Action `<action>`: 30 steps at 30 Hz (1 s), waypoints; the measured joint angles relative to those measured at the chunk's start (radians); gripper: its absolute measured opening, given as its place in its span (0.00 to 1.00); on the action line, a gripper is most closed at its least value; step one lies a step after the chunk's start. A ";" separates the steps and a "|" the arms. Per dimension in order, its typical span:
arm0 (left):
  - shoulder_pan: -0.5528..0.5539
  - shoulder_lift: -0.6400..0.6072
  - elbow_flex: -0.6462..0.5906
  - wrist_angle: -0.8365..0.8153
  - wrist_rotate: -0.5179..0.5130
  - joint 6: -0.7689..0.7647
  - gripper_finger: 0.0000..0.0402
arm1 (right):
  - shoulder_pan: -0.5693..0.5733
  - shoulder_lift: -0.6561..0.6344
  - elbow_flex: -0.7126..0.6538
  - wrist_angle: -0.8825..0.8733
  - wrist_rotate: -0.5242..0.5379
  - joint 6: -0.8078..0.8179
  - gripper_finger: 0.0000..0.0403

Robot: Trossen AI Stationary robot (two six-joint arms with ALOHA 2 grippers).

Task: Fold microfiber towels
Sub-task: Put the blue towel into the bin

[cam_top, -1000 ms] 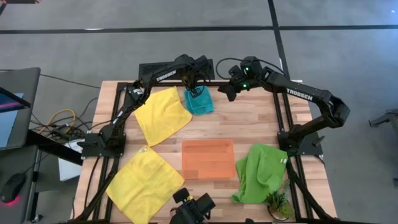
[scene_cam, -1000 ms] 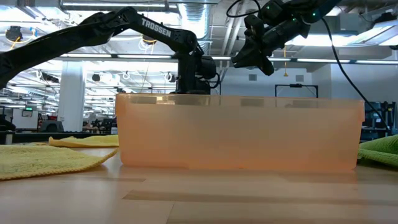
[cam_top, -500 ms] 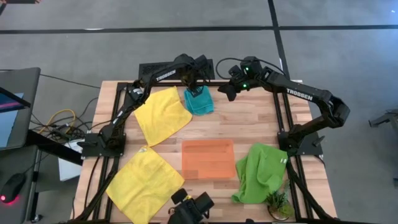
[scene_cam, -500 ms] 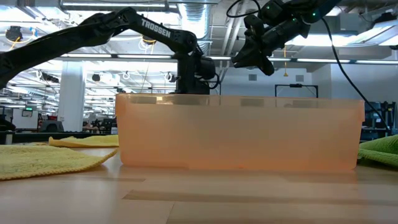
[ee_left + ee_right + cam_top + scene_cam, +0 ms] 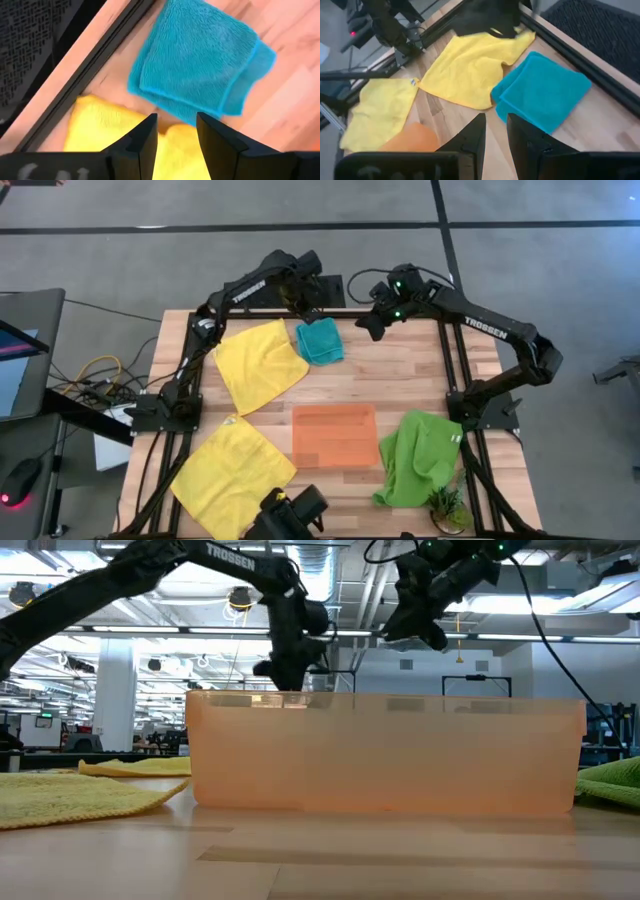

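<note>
The teal towel [image 5: 320, 341] lies folded, upper centre of the frame; my left gripper [image 5: 303, 292], now lifted off it, is parted and empty.

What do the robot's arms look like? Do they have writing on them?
Both arms are black and made of jointed sections. The left arm and right arm each carry the white word TROSSEN. Small green lights glow near the right arm's wrist, and black cables loop beside it. Each arm ends in two flat, dark jaws.
</note>
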 joint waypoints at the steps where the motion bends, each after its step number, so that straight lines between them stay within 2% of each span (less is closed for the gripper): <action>1: -0.001 -0.010 0.000 -0.015 0.000 -0.008 0.32 | -0.007 0.000 0.016 -0.013 0.000 0.022 0.26; 5: -0.020 -0.033 0.000 -0.071 -0.001 -0.035 0.32 | -0.026 0.000 0.059 -0.082 0.007 0.037 0.26; 9: -0.058 -0.085 0.000 -0.085 -0.005 -0.067 0.32 | -0.018 0.000 0.103 -0.172 0.042 -0.048 0.26; 18: -0.143 -0.237 -0.020 -0.086 -0.092 -0.199 0.32 | 0.017 0.084 0.211 -0.325 0.102 -0.150 0.26; 24: -0.207 -0.353 -0.142 -0.118 -0.200 -0.332 0.32 | 0.031 0.205 0.266 -0.400 0.101 -0.166 0.26; 30: -0.254 -0.533 -0.386 -0.069 -0.251 -0.474 0.32 | 0.059 0.307 0.342 -0.411 0.102 -0.178 0.26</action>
